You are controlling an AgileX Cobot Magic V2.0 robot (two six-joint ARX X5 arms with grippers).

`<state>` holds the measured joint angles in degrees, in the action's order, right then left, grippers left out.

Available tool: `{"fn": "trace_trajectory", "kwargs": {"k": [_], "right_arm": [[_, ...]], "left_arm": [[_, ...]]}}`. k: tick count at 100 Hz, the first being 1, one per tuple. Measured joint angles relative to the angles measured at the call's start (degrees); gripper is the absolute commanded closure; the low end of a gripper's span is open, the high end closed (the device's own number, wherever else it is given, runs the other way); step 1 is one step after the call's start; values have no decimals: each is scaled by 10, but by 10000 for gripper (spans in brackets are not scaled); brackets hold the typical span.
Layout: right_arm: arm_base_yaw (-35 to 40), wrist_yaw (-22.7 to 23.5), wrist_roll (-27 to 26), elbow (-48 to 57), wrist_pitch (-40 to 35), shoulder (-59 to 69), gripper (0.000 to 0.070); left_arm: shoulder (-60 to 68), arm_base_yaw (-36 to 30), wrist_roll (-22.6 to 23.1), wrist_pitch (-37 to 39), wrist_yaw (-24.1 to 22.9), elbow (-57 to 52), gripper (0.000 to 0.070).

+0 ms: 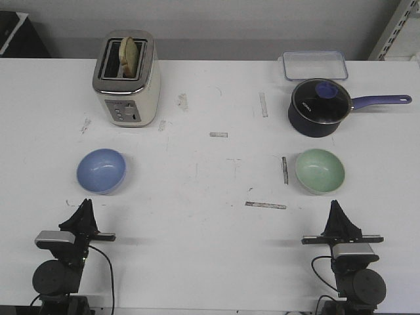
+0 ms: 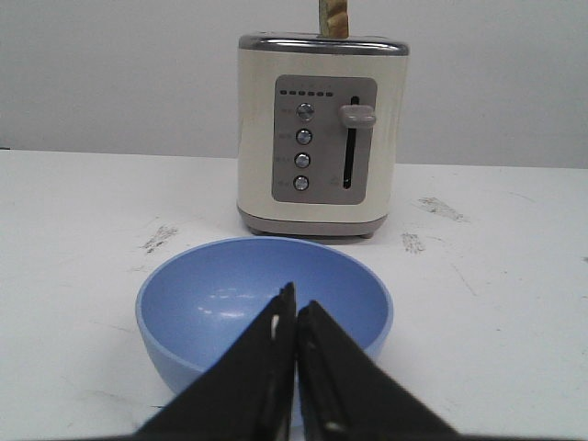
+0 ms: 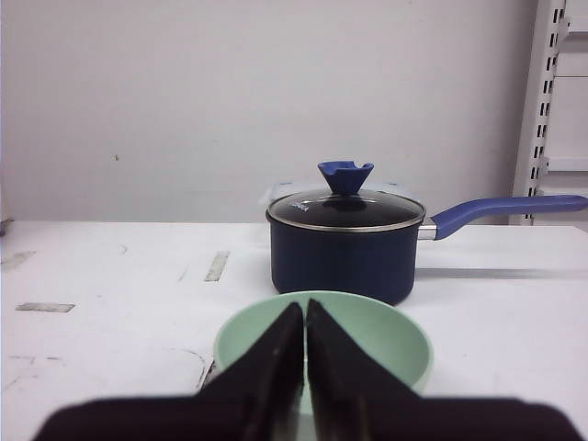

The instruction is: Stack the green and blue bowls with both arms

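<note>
The blue bowl [image 1: 102, 171] stands upright and empty on the left of the white table [image 1: 210, 230]. The green bowl [image 1: 319, 171] stands upright and empty on the right. My left gripper [image 1: 86, 205] rests near the front edge, just short of the blue bowl [image 2: 265, 308], its jaws shut with nothing between them [image 2: 294, 299]. My right gripper [image 1: 335, 205] sits likewise just short of the green bowl [image 3: 367, 344], shut and empty [image 3: 305, 308]. The two bowls are far apart, neither touched.
A cream toaster [image 1: 126, 79] holding bread stands behind the blue bowl. A dark navy saucepan [image 1: 318, 107] with glass lid and handle pointing right stands behind the green bowl, a clear plastic box [image 1: 314, 65] beyond it. Tape marks dot the table.
</note>
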<state>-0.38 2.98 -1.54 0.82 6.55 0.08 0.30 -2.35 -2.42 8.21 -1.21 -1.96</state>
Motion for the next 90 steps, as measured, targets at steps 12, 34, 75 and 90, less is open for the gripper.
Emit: {"fn": "trace_trajectory", "kwargs": {"k": [12, 34, 75, 90], "right_arm": [[0, 0, 0, 0, 0, 0, 700], [0, 0, 0, 0, 0, 0, 700], [0, -20, 0, 42, -48, 27, 700], [0, -26, 0, 74, -58, 86, 700]], "left_arm": [[0, 0, 0, 0, 0, 0, 699], [0, 0, 0, 0, 0, 0, 699], [0, 0, 0, 0, 0, 0, 699], [0, 0, 0, 0, 0, 0, 699]]}}
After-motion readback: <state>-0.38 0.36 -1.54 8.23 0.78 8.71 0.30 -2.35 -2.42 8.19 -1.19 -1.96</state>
